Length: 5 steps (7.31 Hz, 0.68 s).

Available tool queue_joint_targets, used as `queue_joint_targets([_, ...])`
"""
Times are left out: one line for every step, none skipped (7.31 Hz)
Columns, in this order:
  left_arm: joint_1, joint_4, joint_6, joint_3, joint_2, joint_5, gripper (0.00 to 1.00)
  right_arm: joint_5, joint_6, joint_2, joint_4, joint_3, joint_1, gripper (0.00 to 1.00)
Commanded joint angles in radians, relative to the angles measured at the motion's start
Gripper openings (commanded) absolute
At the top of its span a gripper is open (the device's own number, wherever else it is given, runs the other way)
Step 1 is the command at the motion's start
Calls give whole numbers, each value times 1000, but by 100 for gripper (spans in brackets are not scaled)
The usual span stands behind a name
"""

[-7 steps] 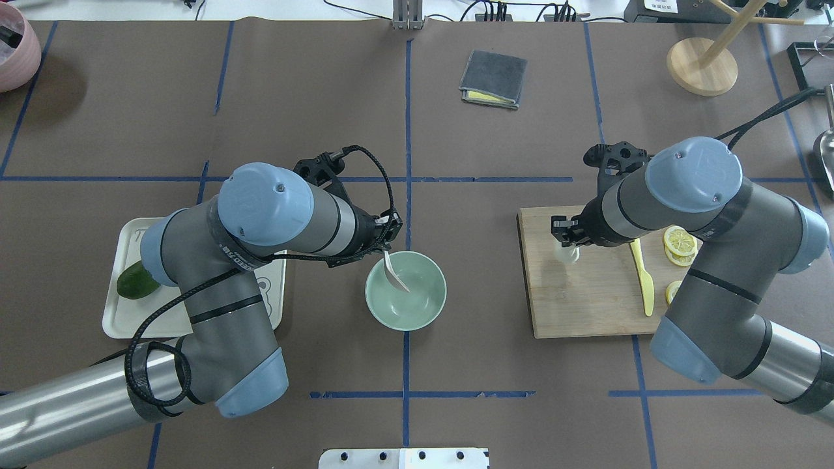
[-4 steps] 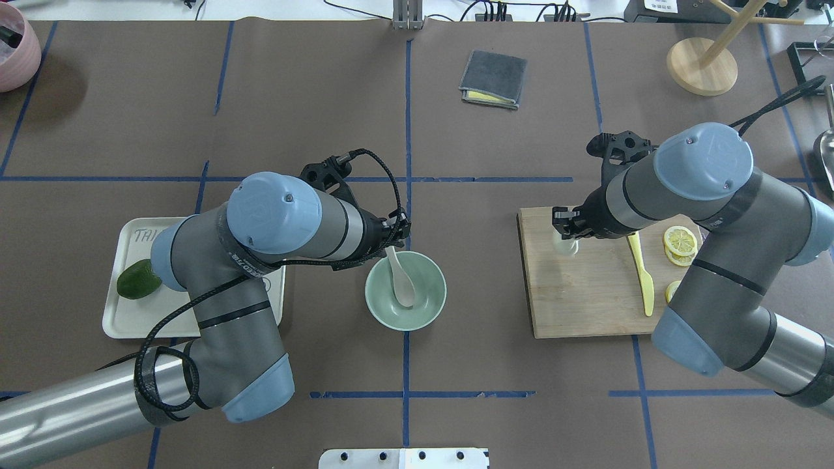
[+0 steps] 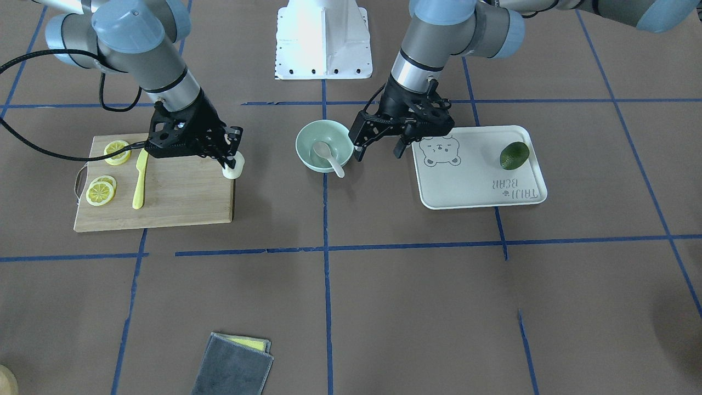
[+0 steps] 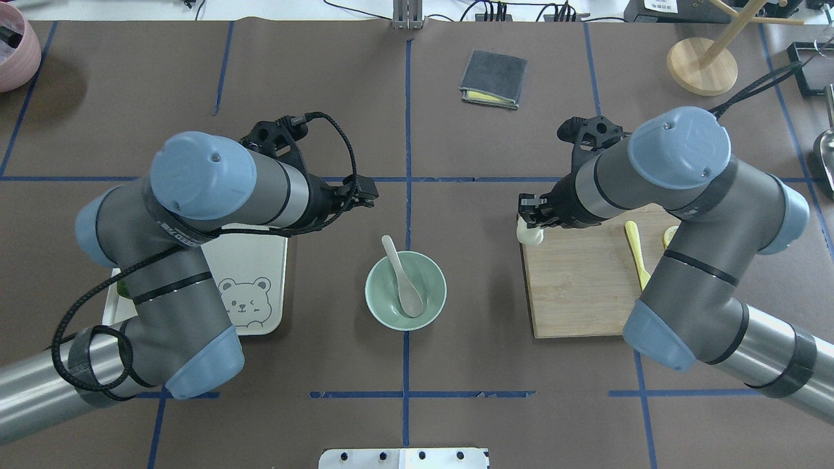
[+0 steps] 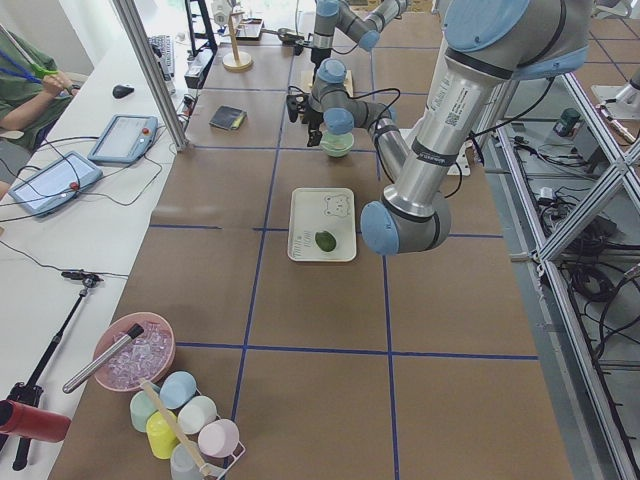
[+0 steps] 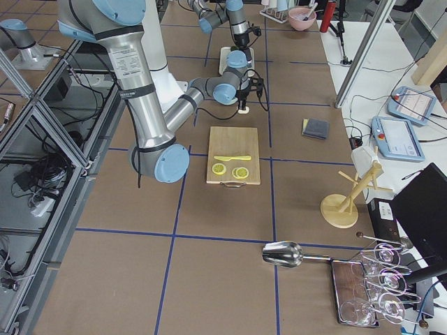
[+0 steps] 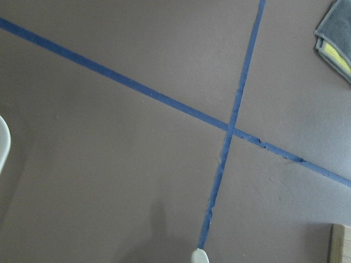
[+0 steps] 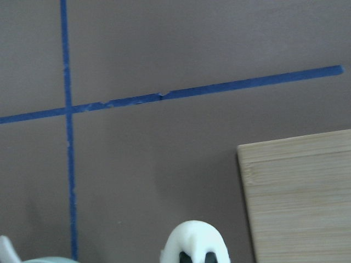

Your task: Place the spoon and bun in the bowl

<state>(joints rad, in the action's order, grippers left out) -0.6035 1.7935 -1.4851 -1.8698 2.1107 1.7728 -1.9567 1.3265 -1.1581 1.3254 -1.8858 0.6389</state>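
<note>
The off-white spoon [image 4: 404,277] lies in the mint-green bowl [image 4: 438,296], its scoop on the bottom and its handle sticking out over the far rim. It also shows in the front view [image 3: 328,156], in the bowl [image 3: 307,137]. My left gripper [image 3: 378,149] is open and empty, beside the bowl on the tray side. My right gripper [image 3: 229,160] is shut on the white bun [image 3: 234,167] and holds it over the cutting board's corner nearest the bowl. The bun shows between the fingers in the right wrist view [image 8: 193,238] and in the overhead view [image 4: 529,236].
A wooden cutting board [image 4: 580,293] carries a yellow knife [image 4: 635,251] and lemon slices [image 3: 101,192]. A white tray [image 4: 254,260] holds a green avocado [image 3: 514,155]. A grey cloth [image 4: 493,78], a wooden stand [image 4: 702,65] and a pink bowl [image 4: 13,45] sit at the far side.
My left gripper let the spoon go into the bowl, opened and drew back away from it. My right gripper carried the bun left to the board's corner.
</note>
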Motion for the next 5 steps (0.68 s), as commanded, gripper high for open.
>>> queue_joint_targets([-97, -98, 246, -64, -73, 2, 100, 28, 97, 125, 0, 46, -68, 0])
queue_joint_targets([-142, -105, 341, -99, -130, 5, 100, 73, 103, 162, -2, 74, -108, 0])
queue_joint_targets([-206, -105, 450, -101, -174, 63, 100, 123, 108, 188, -3, 88, -161, 0])
queue_joint_targets([-255, -105, 554, -98, -205, 94, 100, 152, 108, 201, -8, 97, -197, 0])
queue_joint_targets([-278, -103, 599, -94, -227, 94, 100, 153, 121, 202, -8, 97, -208, 15])
